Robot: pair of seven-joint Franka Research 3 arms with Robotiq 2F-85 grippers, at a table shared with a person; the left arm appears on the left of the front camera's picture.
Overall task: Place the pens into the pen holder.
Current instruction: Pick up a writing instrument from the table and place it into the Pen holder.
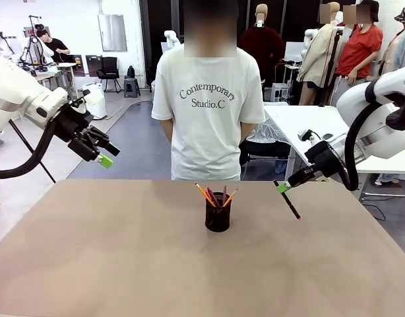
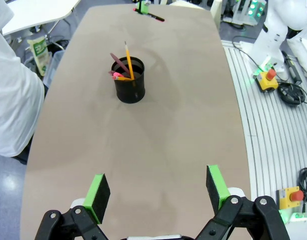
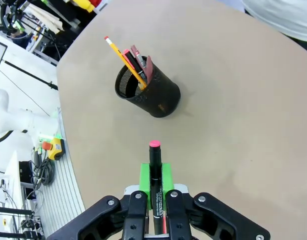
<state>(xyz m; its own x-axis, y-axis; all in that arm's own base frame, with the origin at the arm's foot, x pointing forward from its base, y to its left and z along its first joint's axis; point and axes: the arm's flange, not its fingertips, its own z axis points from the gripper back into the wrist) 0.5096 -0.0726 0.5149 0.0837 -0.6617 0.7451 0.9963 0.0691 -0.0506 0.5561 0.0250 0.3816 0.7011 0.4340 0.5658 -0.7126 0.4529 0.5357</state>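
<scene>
Our right gripper (image 3: 154,187) pinching a slim black pen (image 3: 154,172) between green pads, pink tip poking past them, beyond it a black mesh holder (image 3: 148,92) on matte brown table (image 3: 253,125) with pens inside, our left gripper (image 2: 156,192) spread wide, empty.

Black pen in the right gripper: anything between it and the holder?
Nothing visible. The right gripper is shut on the black pen, held above bare table. The holder stands alone, its mouth partly taken by other pens.
</scene>
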